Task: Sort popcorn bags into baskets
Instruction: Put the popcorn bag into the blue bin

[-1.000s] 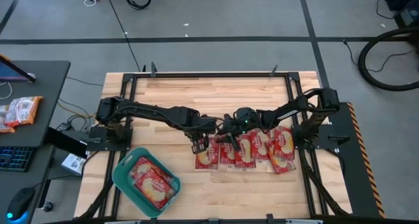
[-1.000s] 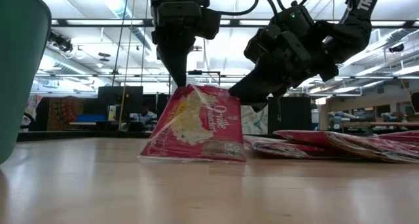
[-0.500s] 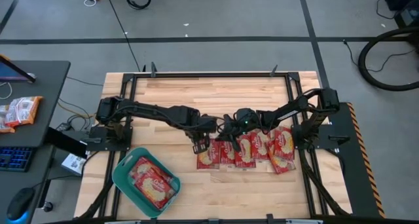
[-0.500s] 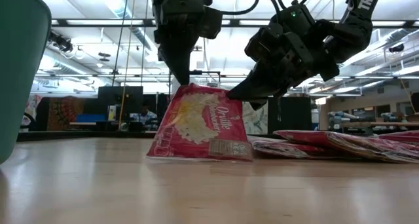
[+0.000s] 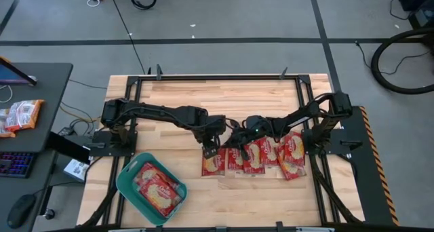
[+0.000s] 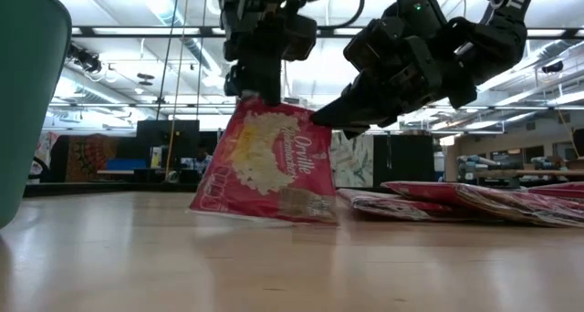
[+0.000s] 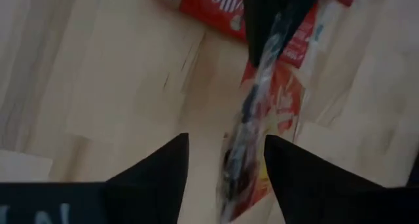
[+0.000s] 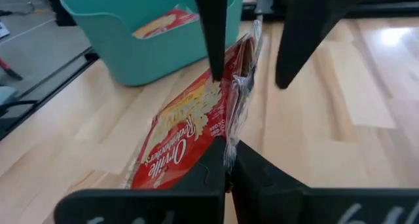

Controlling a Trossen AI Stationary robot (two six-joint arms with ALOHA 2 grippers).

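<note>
One red popcorn bag stands tilted on the wood table, its lower edge on the boards. My right gripper is shut on it. My left gripper hangs open just above it, one finger on either side of the raised top edge; I cannot tell whether either finger touches. More popcorn bags lie flat in a row to the right. Others lie in the teal basket near the front left. My right gripper pinches the raised bag's crimped edge between its two fingers, at the upper corner toward the table's right. The fingers come slanting down from the table's right. The bag stands tilted, its lower edge on the table.
The basket's wall stands close beyond the raised bag in the right wrist view. A pale orange-and-white packet lies on the dark side desk off the table's left. Black frame rails run around the table.
My left gripper has opened and let go of the bag's top edge. My right gripper has shut on the bag's upper right corner. The bag has stayed propped up on its lower edge and has leaned slightly toward the table's left.
</note>
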